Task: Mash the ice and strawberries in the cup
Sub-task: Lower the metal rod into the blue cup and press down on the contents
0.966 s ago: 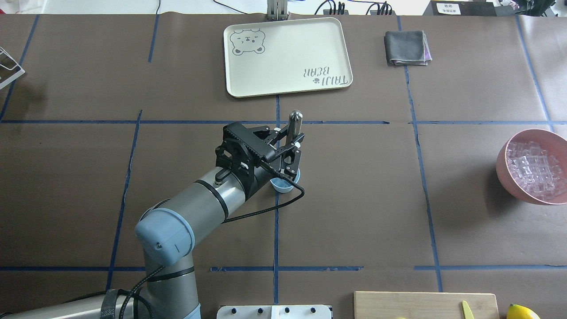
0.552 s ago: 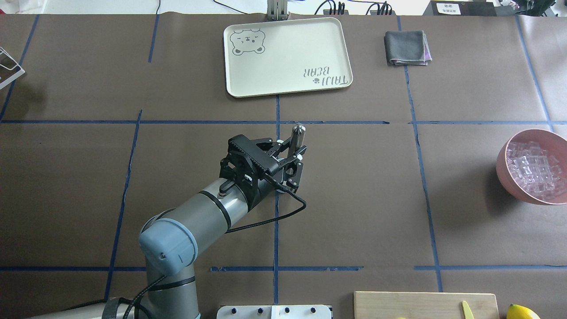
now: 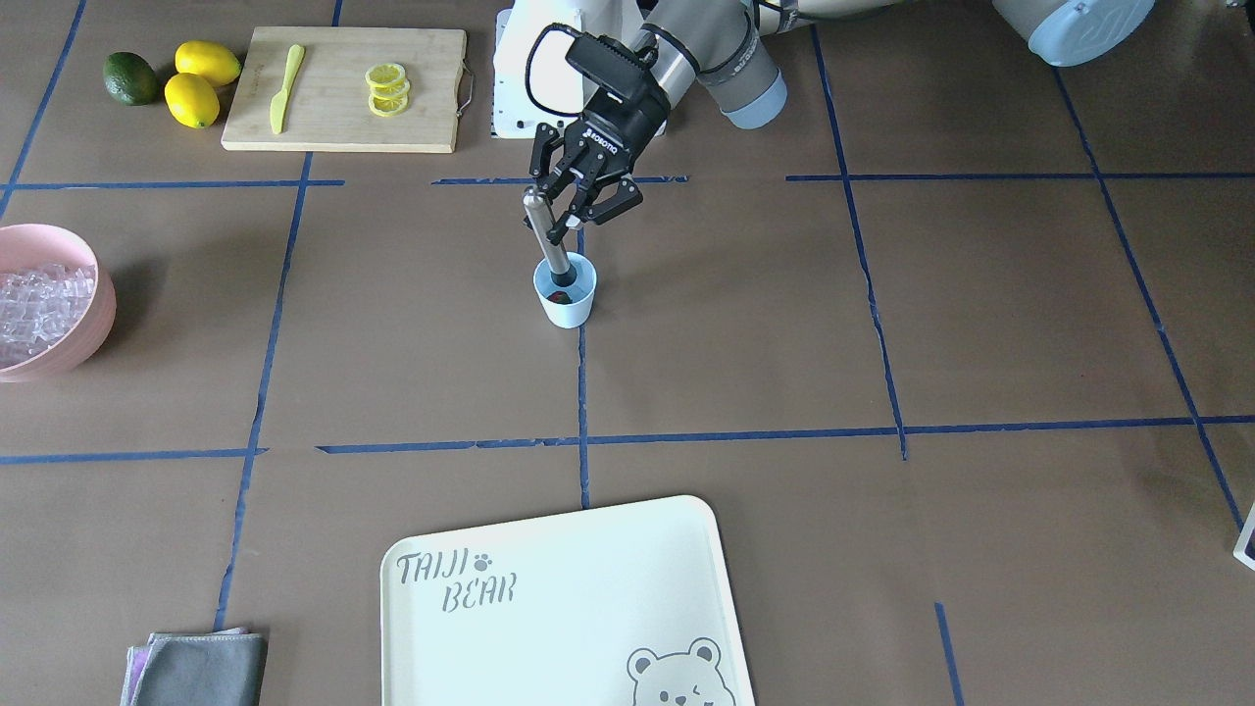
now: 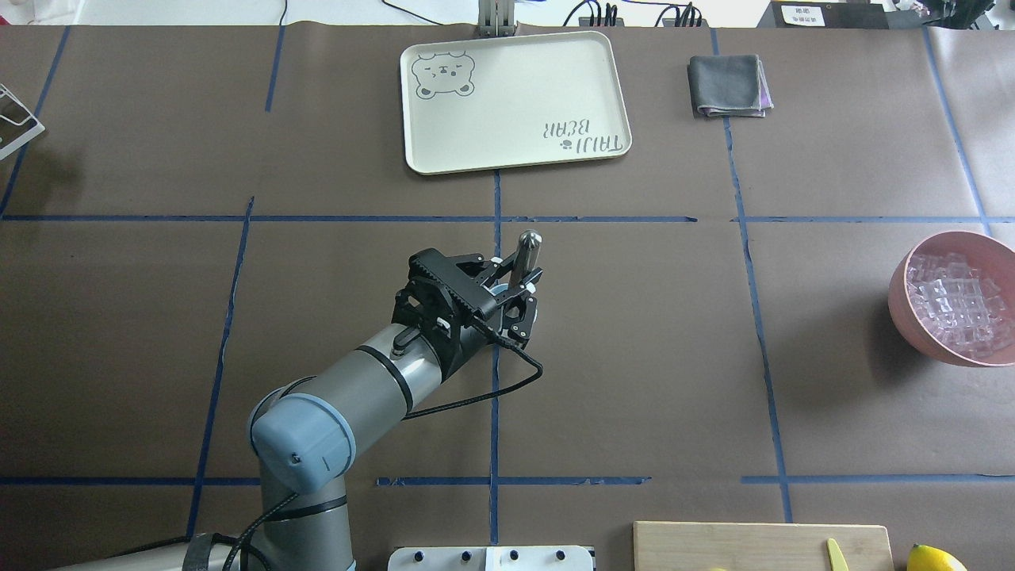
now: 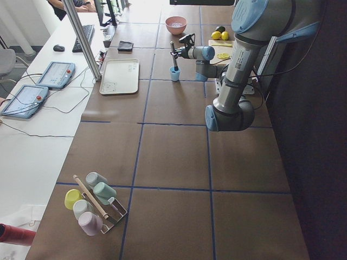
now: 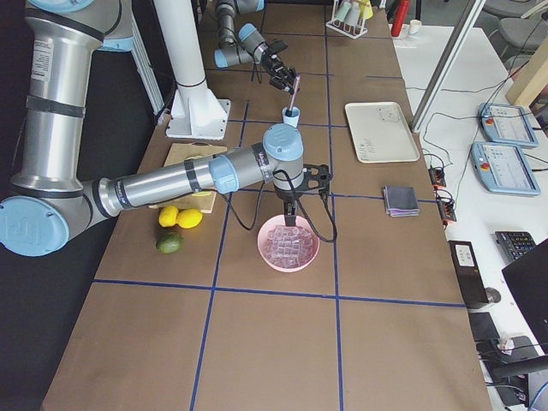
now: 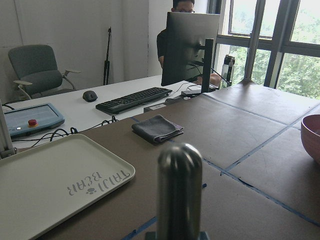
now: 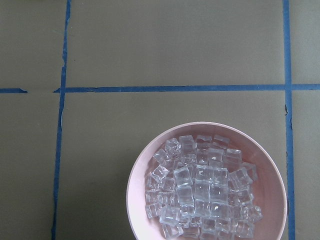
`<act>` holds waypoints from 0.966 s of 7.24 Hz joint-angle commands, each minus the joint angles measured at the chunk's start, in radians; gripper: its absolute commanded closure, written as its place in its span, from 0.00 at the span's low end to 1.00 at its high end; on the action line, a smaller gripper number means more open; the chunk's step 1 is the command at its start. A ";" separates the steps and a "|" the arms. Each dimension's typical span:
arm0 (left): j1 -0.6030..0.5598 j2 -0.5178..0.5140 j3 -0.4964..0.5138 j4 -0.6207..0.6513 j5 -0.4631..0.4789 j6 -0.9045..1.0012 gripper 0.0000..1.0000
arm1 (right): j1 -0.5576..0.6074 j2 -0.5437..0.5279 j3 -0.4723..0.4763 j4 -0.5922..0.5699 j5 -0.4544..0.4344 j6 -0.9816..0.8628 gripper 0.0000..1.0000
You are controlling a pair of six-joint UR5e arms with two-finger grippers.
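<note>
The left jaws are gripping the upper part of a steel muddler (image 3: 541, 227), pinching it between both fingers, with its rounded top poking out past them. The muddler is leaning a little. Its lower end is sitting inside the cup (image 3: 569, 309), which is standing upright on the bench (image 3: 784, 343) just below these jaws. A dark red strawberry (image 3: 558, 294) is lying in the cup, right by the muddler's tip. Whether any cubes are lying in there with it cannot be told. The ice (image 8: 200, 195) is showing as a heap of clear cubes filling the pink bowl (image 4: 902, 305), which is sitting straight beneath the right jaws and well apart from the left jaws. The right jaws are hanging over that bowl and are showing only small, from the side, so how far open they are cannot be told.
</note>
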 commanded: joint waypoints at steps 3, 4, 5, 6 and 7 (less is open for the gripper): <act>0.001 0.007 -0.001 0.000 0.000 0.000 1.00 | 0.000 0.000 0.000 0.000 0.000 0.000 0.00; 0.001 0.007 -0.001 0.000 0.000 0.000 1.00 | 0.000 0.000 0.000 0.000 0.000 0.000 0.00; 0.001 0.004 -0.004 0.000 -0.002 0.000 1.00 | 0.000 0.000 0.000 0.000 0.000 0.000 0.00; 0.000 -0.017 -0.034 0.001 -0.002 -0.001 1.00 | 0.000 0.000 0.000 0.000 0.000 0.000 0.00; -0.004 -0.030 -0.089 0.015 -0.002 -0.001 1.00 | 0.000 -0.002 0.000 0.000 0.000 0.000 0.00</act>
